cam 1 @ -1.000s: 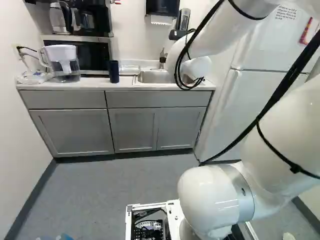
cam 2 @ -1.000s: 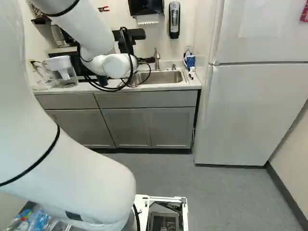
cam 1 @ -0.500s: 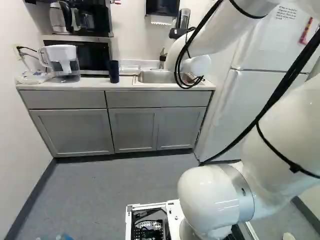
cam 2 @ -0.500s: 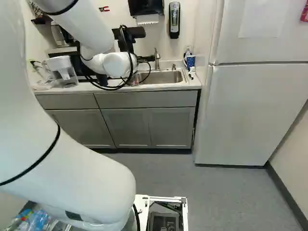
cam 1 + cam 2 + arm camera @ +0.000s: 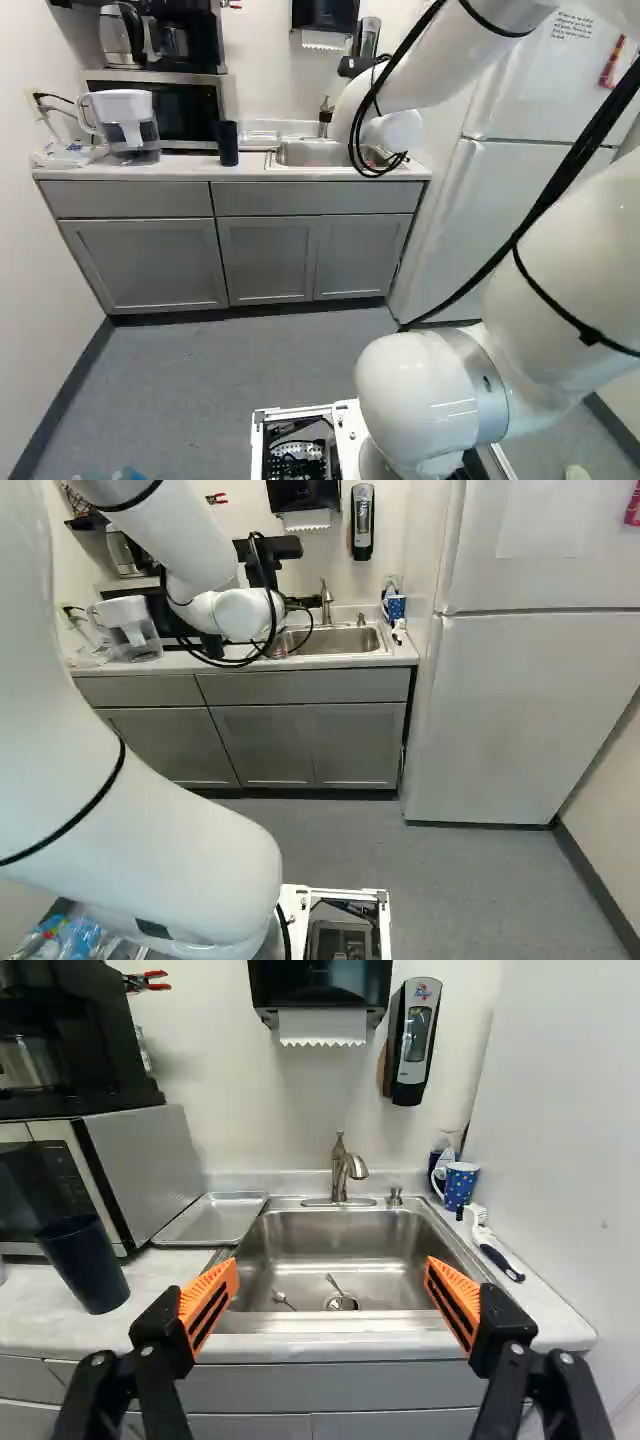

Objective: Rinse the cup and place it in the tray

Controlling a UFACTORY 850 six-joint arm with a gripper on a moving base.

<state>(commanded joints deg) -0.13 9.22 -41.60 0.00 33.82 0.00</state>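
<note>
Gripper (image 5: 332, 1268) is seen spread wide, nothing pinched, aimed over the front of the sink (image 5: 310, 1237). Dark cup (image 5: 85, 1265) is left ungripped on the counter (image 5: 165, 1272) – outside the finger on the microwave (image 5: 155, 1165) side, well off the pad. It is taken as the task's cup; a dotted mug (image 5: 460, 1187) is also seen, beyond the opposite finger by a scrub brush (image 5: 497, 1253). Cup is judged light if unfilled and stiff-walled; material can't be told, so fragility is best assumed. Walls look smooth, no handle seen – slip is to be expected once wetted. Best gripped across the body at mid-height, from two sides, rim kept free for water. Upright pose is to be held until the sink is reached, and squeeze kept moderate. Counter looks flat and hard, so soft contact is advised. Tray (image 5: 215, 1222) is set ahead of the microwave-side finger, between microwave and sink; low rim, likely slick metal, so set-down should be gentle. Faucet (image 5: 340, 1172) is placed straight ahead at the sink's back edge, spout to be cleared. Room is tight: microwave and fridge (image 5: 530, 710) flank the work area, so elbow and cable swing should be watched.
</note>
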